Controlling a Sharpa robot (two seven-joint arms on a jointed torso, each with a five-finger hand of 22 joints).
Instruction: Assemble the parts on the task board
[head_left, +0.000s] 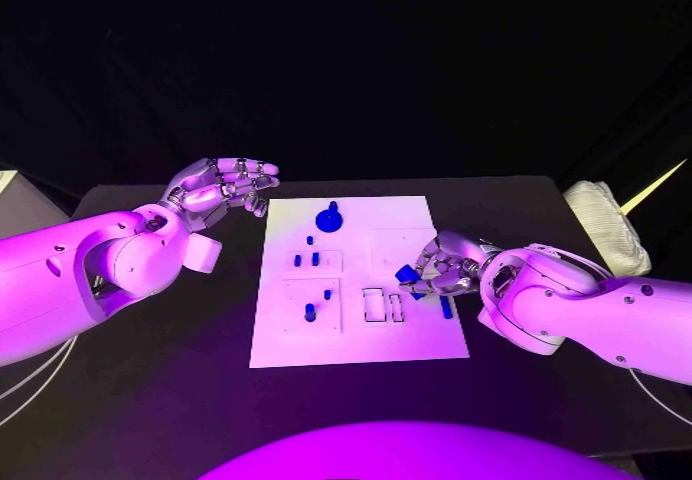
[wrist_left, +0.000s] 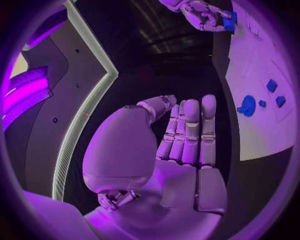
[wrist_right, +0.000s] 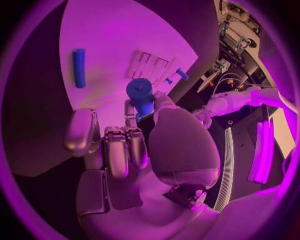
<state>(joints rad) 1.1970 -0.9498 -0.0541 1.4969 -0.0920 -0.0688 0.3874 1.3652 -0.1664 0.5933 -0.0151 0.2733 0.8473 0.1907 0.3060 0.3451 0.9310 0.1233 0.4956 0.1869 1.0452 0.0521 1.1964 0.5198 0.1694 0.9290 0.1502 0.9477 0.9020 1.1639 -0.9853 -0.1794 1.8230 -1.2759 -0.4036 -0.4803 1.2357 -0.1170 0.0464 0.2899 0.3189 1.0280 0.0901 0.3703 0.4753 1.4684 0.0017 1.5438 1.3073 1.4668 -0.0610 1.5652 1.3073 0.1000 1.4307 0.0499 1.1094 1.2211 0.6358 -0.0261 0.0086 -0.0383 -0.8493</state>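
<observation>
Writing: none readable on the board or parts.
Task board: white plate, mid-bench, blue parts standing in it.
Right robot hand: pinches a blue cylinder part above the board's right side.
Left robot hand: curled, holding nothing, off the board's far-left corner.
Blue rod: lies flat on the board.

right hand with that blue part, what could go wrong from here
The right hand holds a blue part by its fingertips above the task board; the hold looks slight, so it may slip. Its fingers also hide part of the board from the head view. The loose blue rod nearby could get knocked.
</observation>
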